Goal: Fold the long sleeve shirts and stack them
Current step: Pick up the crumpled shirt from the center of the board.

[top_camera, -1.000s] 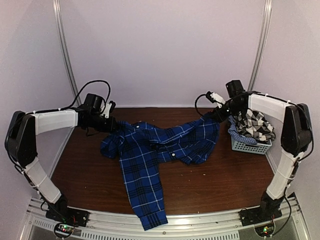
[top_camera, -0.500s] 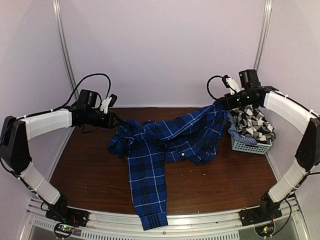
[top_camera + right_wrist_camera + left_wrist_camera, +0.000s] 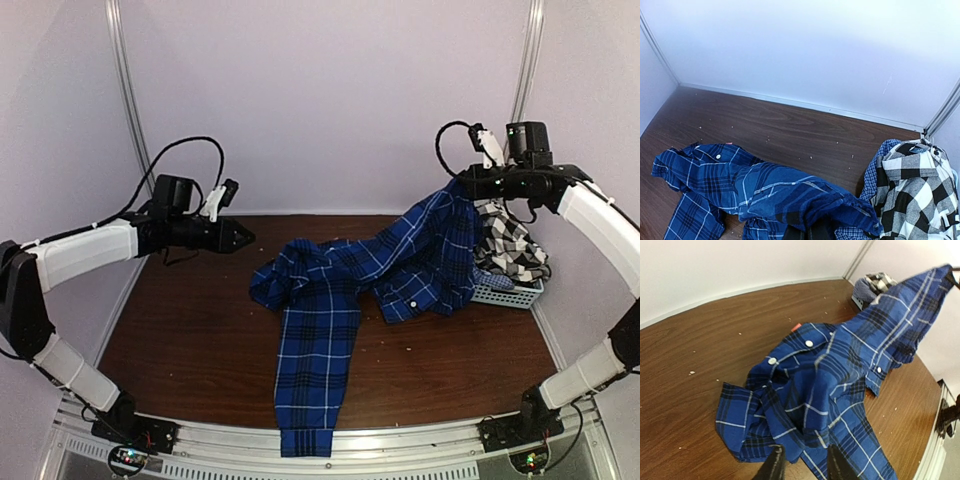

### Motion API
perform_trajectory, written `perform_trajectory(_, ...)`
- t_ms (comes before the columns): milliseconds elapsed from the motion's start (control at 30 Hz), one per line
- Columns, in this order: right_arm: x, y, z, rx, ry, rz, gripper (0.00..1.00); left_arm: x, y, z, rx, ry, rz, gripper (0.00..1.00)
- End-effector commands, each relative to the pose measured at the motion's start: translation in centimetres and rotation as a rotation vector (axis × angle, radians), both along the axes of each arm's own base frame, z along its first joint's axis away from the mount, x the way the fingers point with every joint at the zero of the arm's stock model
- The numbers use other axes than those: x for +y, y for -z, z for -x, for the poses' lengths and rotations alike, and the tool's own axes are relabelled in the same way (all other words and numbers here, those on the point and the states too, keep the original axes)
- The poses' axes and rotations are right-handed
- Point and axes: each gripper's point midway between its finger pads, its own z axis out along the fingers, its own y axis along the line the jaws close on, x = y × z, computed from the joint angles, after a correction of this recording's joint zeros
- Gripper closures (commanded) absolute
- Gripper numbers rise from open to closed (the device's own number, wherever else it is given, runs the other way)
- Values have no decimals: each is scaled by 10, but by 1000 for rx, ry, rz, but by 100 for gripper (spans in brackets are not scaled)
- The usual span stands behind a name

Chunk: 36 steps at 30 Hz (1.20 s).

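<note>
One edge of the blue plaid shirt (image 3: 400, 265) hangs clamped in the right gripper (image 3: 462, 187) (remainder on table (image 3: 180, 330)); left gripper (image 3: 243, 236) parted, empty.

A long sleeve shirt (image 3: 330, 290) lies across the middle of the table (image 3: 170, 340), one sleeve running to the near edge, its right end raised in the right gripper (image 3: 462, 186). Just right of it, a basket (image 3: 505, 293) sits at the table's right edge, a second shirt (image 3: 512, 245) heaped inside. The left gripper (image 3: 245, 236) hangs at far left, apart from the cloth.
</note>
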Motion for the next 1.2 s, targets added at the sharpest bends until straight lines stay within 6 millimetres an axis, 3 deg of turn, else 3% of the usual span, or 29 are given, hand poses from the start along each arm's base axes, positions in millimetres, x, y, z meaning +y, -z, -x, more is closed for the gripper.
perform_trajectory(0,-2,19,-4,49,28,-8,100,-43,12,26,13,38,37,64)
perform_trajectory(167,0,29,-6,68,22,-6,100,-69,37,42,54,-15,48,53)
perform_trajectory(467,1,35,-4,75,15,-6,100,-86,81,43,139,-54,91,46)
perform_trajectory(733,0,38,-4,79,15,-1,100,-107,81,31,112,-21,180,43)
perform_trajectory(1000,-1,42,-3,89,15,9,100,-117,97,16,143,-55,205,38)
perform_trajectory(1167,-1,42,-3,91,17,17,100,-124,89,14,120,-35,263,36)
